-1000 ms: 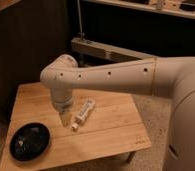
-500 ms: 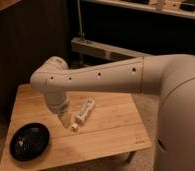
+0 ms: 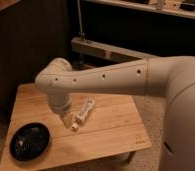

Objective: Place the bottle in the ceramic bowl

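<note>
— Camera view is showing us a wooden table (image 3: 113, 132) across the lower half of the frame, and we are seeing the pale arm (image 3: 106, 82) reaching in from the right. Where are we finding the gripper?

— We are finding the gripper (image 3: 66, 120) left of the frame's centre, pointing down below the arm's bent wrist and hanging well above the tabletop. We cannot tell whether it is open or closed.

— And the bottle?

— We are seeing the bottle (image 3: 84, 113) lying on its side on the table, slanting from upper right to lower left. Its lower end is appearing just beside the gripper in the frame. We cannot tell whether the two are touching.

— And the bowl?

— We are seeing the black bowl (image 3: 30, 141) sitting at the table's lower left corner, well apart from the bottle, with a few pale specks inside.
</note>
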Robot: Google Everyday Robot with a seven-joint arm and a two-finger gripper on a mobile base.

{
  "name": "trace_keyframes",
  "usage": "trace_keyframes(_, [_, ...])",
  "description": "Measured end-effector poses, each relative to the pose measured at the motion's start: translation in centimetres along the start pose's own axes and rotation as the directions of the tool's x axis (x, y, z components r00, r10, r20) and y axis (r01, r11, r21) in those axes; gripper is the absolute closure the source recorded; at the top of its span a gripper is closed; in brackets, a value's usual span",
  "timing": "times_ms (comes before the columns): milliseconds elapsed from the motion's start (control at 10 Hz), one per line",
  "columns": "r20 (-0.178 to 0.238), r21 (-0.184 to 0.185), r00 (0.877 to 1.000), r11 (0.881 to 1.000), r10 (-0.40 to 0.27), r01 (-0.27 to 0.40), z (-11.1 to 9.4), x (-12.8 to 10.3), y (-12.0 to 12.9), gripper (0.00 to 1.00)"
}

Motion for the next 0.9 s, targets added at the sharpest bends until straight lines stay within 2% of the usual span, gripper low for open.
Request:
trace_keyframes(200, [0.028, 0.097, 0.997, 0.993, -0.069, 0.066, 1.3, 3.3, 0.2, 0.35])
trace_keyframes(300, [0.039, 0.143, 0.991, 0.982, -0.129, 0.122, 1.9, 5.7, 0.1, 0.35])
trace_keyframes(400, [0.047, 0.175, 0.982, 0.969, -0.185, 0.174, 2.5, 7.3, -0.1, 0.35])
trace_keyframes(600, [0.042, 0.245, 0.957, 0.932, -0.287, 0.268, 3.6, 10.9, -0.1, 0.35])
trace_keyframes(800, [0.035, 0.269, 0.945, 0.914, -0.325, 0.304, 4.1, 12.0, -0.2, 0.35])
trace_keyframes(900, [0.032, 0.275, 0.943, 0.91, -0.332, 0.311, 4.2, 12.5, -0.1, 0.35])
